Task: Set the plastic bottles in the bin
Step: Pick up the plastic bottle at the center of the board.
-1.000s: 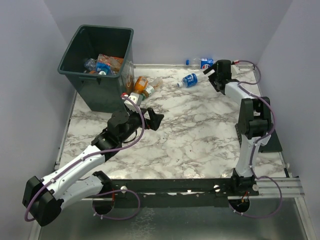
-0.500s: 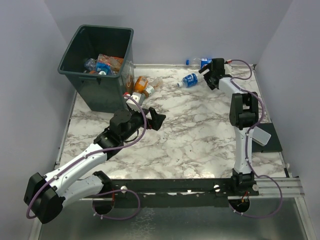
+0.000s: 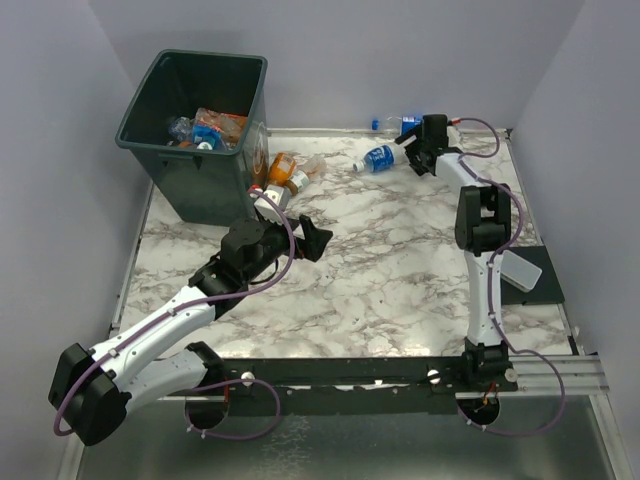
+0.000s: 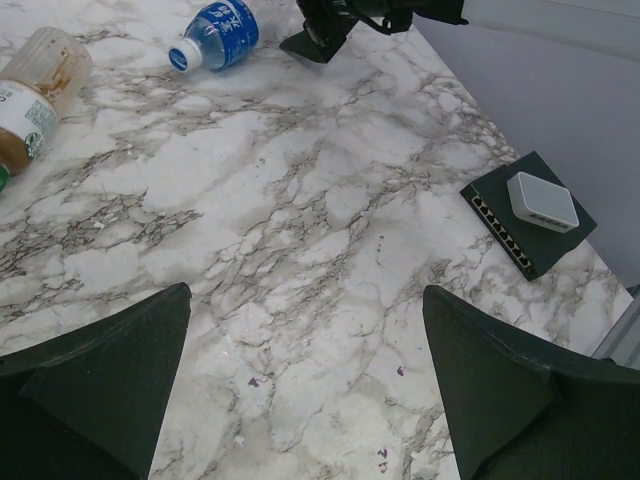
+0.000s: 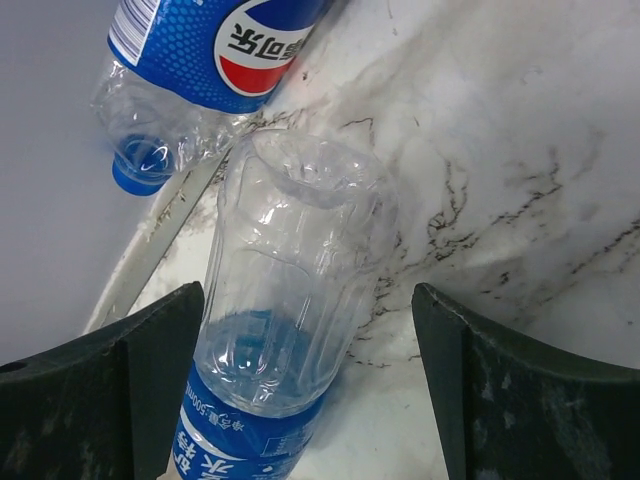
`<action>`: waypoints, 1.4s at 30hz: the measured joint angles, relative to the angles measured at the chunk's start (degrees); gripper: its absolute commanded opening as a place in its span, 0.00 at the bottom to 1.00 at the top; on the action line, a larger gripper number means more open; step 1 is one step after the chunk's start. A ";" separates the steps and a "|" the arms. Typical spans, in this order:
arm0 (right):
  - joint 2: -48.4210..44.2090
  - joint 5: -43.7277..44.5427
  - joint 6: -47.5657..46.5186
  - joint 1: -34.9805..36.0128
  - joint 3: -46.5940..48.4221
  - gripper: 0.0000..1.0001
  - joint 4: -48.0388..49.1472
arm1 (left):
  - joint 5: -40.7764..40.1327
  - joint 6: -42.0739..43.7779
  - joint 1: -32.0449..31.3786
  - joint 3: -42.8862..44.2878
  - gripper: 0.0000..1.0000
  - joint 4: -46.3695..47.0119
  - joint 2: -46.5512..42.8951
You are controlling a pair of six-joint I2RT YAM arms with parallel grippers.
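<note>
At 1 o'clock on the marble table, the right gripper has its fingers spread, straddling the clear lower body of a blue-label bottle that lies on its side. In the wrist view the left finger is just beside the bottle wall and the right finger is apart from it. Nothing is pinched yet. A Pepsi bottle lies just beyond, at 11 o'clock from the bottle's base, against the far edge.

The left gripper is mid-table, jaws wide, nothing between them.

The bin is at 10 o'clock with several bottles inside. The orange-tinted bottles lie on the table by its near corner.

Judgement: the step in hand is the grasp.
- Centre the jaws on the ribbed body, not the taper, so the bottle cannot squirt out.
- Squeeze lightly, because thin plastic will likely buckle.
- Lift straight up, clear of the Pepsi bottle, before carrying toward 10 o'clock.
</note>
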 measured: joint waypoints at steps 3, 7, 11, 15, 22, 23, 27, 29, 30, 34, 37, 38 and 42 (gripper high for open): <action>1.81 -1.49 0.02 -0.04 2.91 0.86 -0.61 | 0.00 0.00 0.00 0.00 0.99 0.00 0.00; 2.36 -2.58 0.79 -0.07 3.52 0.66 -0.59 | -0.02 0.00 0.00 0.00 0.99 0.00 0.00; 2.32 -4.35 3.82 -0.20 1.07 0.49 2.36 | -0.02 0.00 0.00 -0.02 0.99 0.00 0.00; 1.53 -5.68 5.99 -0.33 -1.62 0.42 5.66 | -0.02 0.00 0.00 -0.09 0.99 0.00 0.00; -5.97 -7.06 8.35 -0.39 -14.78 0.35 11.17 | -0.24 0.02 0.00 -0.24 0.99 0.02 -0.17; -7.91 -7.34 8.61 -0.39 -17.70 0.34 11.85 | -0.35 0.00 0.00 -0.28 0.99 0.00 -0.28; -17.59 -8.90 8.92 -0.28 -29.55 0.33 14.97 | -1.36 -0.02 0.00 -0.85 0.99 0.15 -1.38; -24.85 -9.73 8.61 -0.02 -36.96 0.33 17.94 | -2.12 -0.02 0.00 -1.42 0.99 0.50 -2.32; -28.89 -10.34 8.39 0.04 -40.68 0.33 19.45 | -2.47 -0.04 0.00 -1.73 0.99 0.83 -2.75; -45.92 -14.53 7.43 0.33 -55.95 0.33 29.16 | -2.91 -1.01 0.00 -4.46 0.99 4.35 -5.35; -57.02 -19.58 7.80 0.57 -67.87 0.34 39.34 | -2.60 -3.26 0.00 -9.49 0.99 11.65 -8.52; -59.93 -21.59 8.04 0.74 -71.38 0.34 42.42 | -2.16 -4.28 0.00 -11.47 0.99 14.47 -9.53; -69.02 -30.69 6.82 2.27 -79.30 0.34 46.82 | 4.66 -8.55 -0.02 -14.34 0.99 22.67 -8.66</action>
